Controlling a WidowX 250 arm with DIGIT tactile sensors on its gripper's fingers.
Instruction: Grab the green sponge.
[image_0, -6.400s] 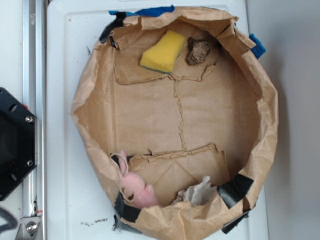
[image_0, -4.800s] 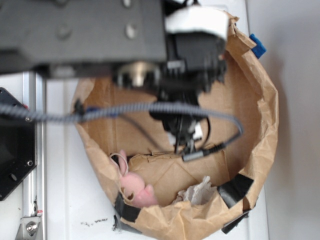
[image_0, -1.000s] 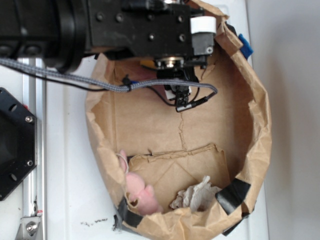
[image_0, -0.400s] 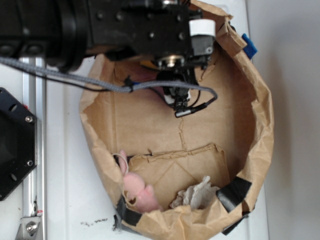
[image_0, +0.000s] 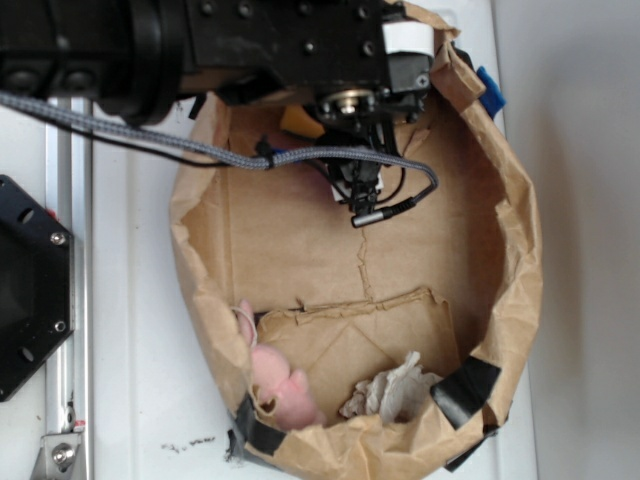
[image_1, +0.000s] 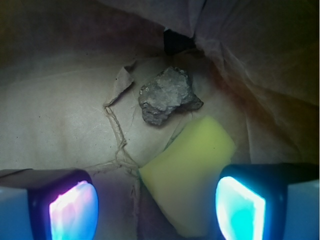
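The sponge lies on the brown paper floor at the lower centre of the wrist view, its yellow face up, partly between the two lit fingers of the end effector, which stands wide open with nothing in it. A grey-brown rock sits just above the sponge, almost touching its upper edge. In the exterior view only a sliver of the sponge shows under the arm, at the upper centre of the bag; a pink toy lies well apart at lower left. The sponge sits off-centre toward the right finger, so a closing grip could clip one corner and let it slip, or nudge the rock.
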